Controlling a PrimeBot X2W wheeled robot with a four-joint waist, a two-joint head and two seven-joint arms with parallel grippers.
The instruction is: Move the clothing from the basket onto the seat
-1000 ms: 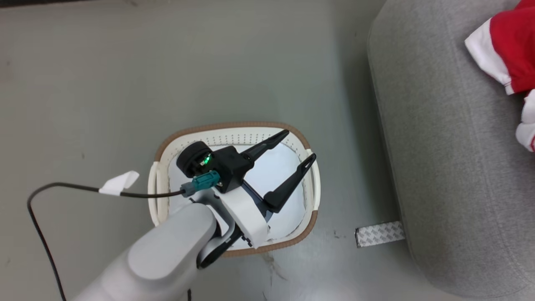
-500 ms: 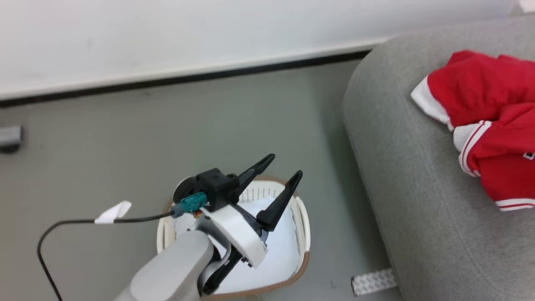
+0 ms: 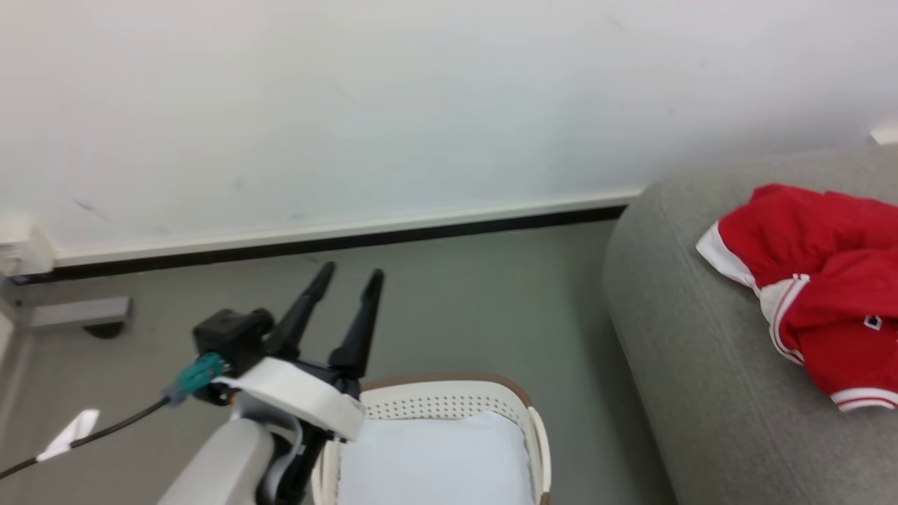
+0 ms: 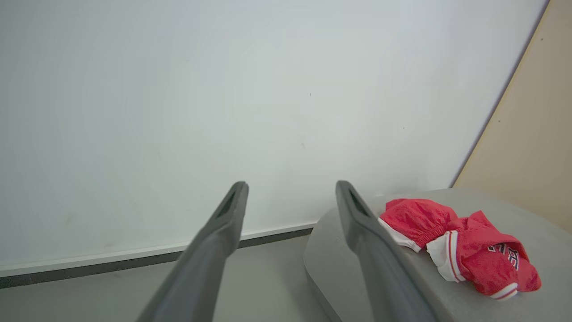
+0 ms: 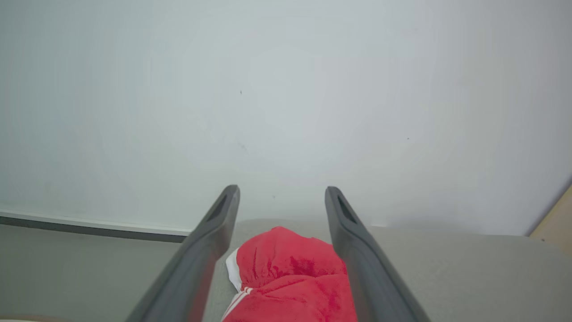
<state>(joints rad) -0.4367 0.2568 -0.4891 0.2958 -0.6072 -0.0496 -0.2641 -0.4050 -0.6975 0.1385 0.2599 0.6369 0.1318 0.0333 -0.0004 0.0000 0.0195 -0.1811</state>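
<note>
Two red garments (image 3: 828, 245) on one seat (image 3: 687, 365); one basket (image 3: 435, 405) (white pad (image 3: 435, 456) inside).

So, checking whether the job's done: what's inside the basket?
A plain white pad lies in the basket, with no red garment on it. Anything under the pad is hidden, and the basket's near end runs out of the head view.

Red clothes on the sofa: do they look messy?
A bit. The clothing lies crumpled in a heap on the seat, not folded or flat. Nothing looks spilled or broken; the basket stands upright with a white pad inside.
</note>
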